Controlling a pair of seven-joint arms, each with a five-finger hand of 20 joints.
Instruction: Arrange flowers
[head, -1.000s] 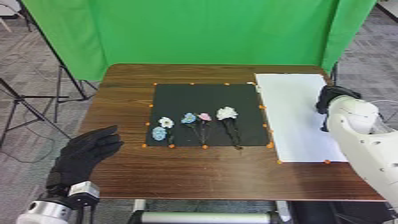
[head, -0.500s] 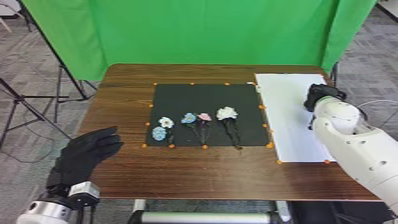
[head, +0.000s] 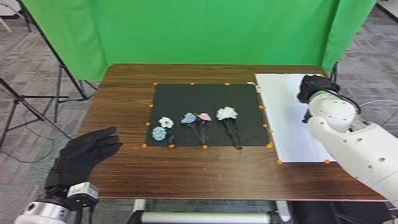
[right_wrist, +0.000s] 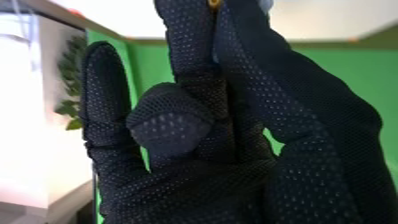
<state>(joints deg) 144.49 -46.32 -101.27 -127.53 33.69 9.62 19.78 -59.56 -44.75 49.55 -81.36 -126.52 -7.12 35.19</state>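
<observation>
My right hand (head: 317, 86) is above the far part of the white sheet (head: 289, 135), to the right of the flowers. In the right wrist view this hand (right_wrist: 204, 185) is shut, its fingers close together. On the black mat (head: 195, 94) lie a light blue flower (head: 159, 133), a small white flower (head: 166, 122), a blue flower (head: 188, 118), a pink flower (head: 204, 116) and a larger white flower (head: 226, 113) with a long dark stem. My left hand (head: 84, 152) is nearly closed at the table's left front, apart from the flowers.
Orange markers line the mat and sheet on the brown table (head: 187, 172). A green curtain (head: 213, 32) hangs behind the far edge. Black stand legs (head: 31, 97) are on the left. A leafy plant (right_wrist: 69, 82) shows beyond my right hand.
My right hand has moved left and slightly farther from me over the white sheet, and its arm has swung left too. The left hand and the flowers have stayed put.
</observation>
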